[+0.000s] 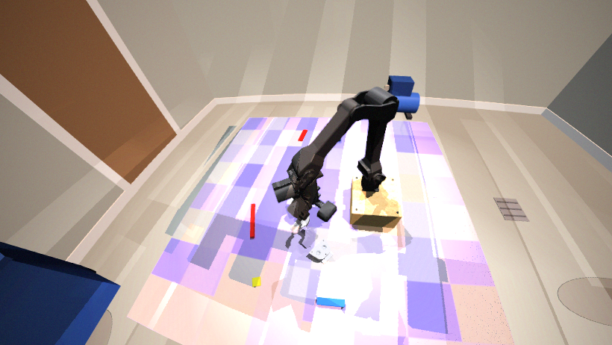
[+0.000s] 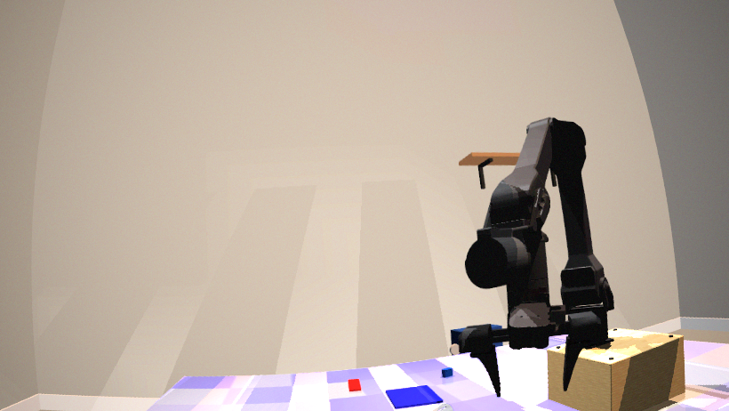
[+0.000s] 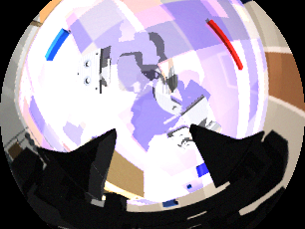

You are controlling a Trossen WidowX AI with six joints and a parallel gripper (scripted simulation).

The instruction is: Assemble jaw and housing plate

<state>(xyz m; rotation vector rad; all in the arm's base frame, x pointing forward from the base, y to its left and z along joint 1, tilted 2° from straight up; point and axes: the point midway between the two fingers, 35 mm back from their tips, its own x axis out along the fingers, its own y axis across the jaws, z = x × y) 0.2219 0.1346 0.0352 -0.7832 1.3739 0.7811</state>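
My gripper is open and holds nothing. It points down, low over the patterned mat. Just beyond its fingertips in the wrist view lie white and grey jaw parts: a curved piece and a toothed cluster. I cannot tell which of them sits on a pin. In the top view these parts show as a small pale patch under the fingers. A small pale plate with two round marks lies flat on the mat, apart from the gripper, toward the front.
The arm stands on a wooden box. On the mat lie a long red bar, a short red piece, a yellow block and a blue bar. A big blue box stands front left.
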